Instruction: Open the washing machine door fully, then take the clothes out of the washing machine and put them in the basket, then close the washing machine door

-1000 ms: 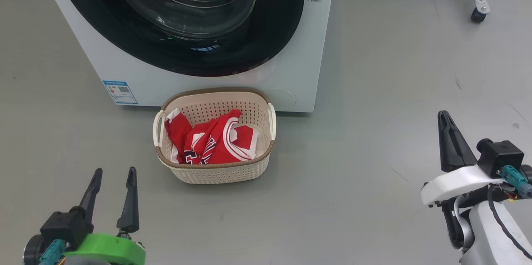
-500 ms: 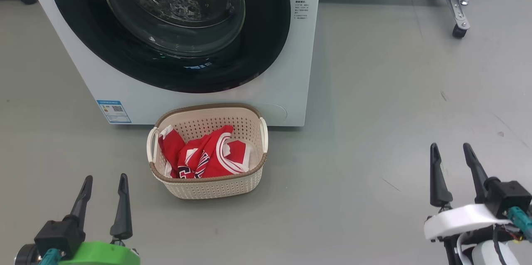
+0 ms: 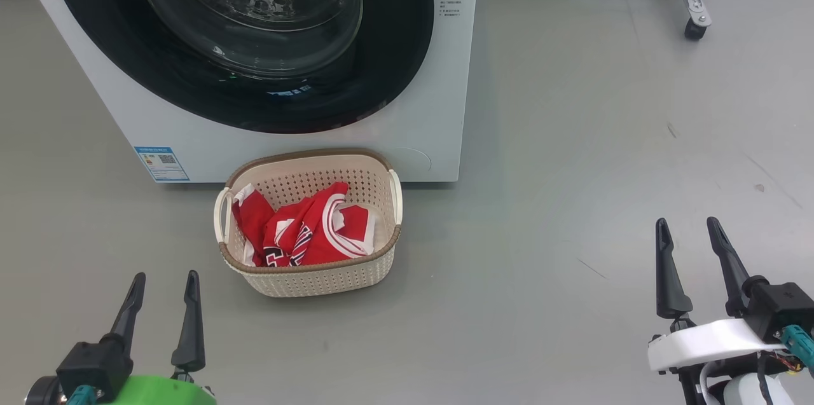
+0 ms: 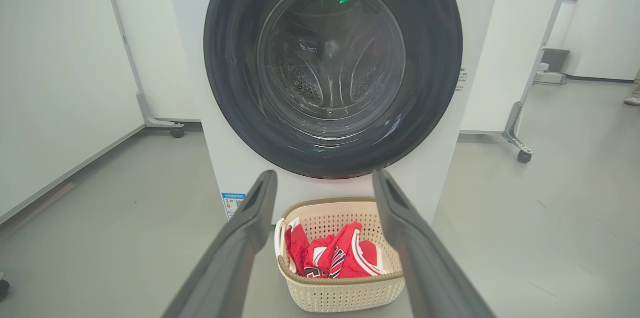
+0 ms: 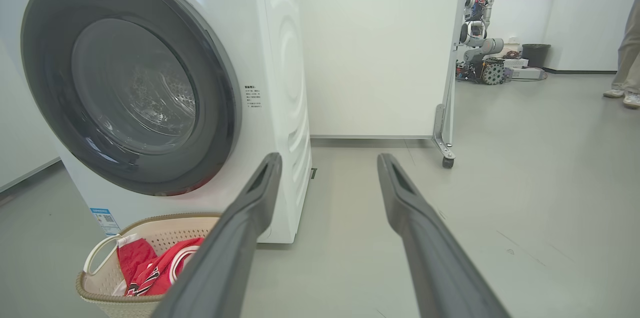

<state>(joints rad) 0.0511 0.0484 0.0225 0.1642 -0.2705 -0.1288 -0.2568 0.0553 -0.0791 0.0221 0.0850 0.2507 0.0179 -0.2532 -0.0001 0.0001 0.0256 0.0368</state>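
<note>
— Grey floor (image 3: 572,138) all round, smooth and a little scuffed, with a white partition (image 5: 380,48) on castors (image 3: 691,30) standing behind. See the washing machine (image 3: 445,106)?

— The big white one, yes. Where's its door?

— The washing machine door (image 3: 394,42) lies flat against the front, a black ring round a bulging window, and the steel drum (image 4: 330,73) shows through the glass (you can even pick out its little holes). A blue sticker (image 3: 159,163) sits low on the front, towards the robot's left.

— And the laundry?

— The clothes (image 3: 311,233) are in the basket (image 3: 318,278), a crumpled red heap with white trim, lying below the brown rim. The basket stands on the floor just in front of the machine, under the door; whether it touches the base I can't tell.

— What about the robot's arms?

— Both are low and apart from everything. The left gripper (image 3: 165,274) hovers near the basket's front left corner, fingers spread and nothing between them. The right gripper (image 3: 687,220) is well off to the basket's right, over the floor, fingers parted too and holding nothing.

— Anyone else about?

— Somebody's legs (image 5: 625,58) at the far side of the room, and another robot arm (image 5: 477,38) stands by the far wall.
</note>
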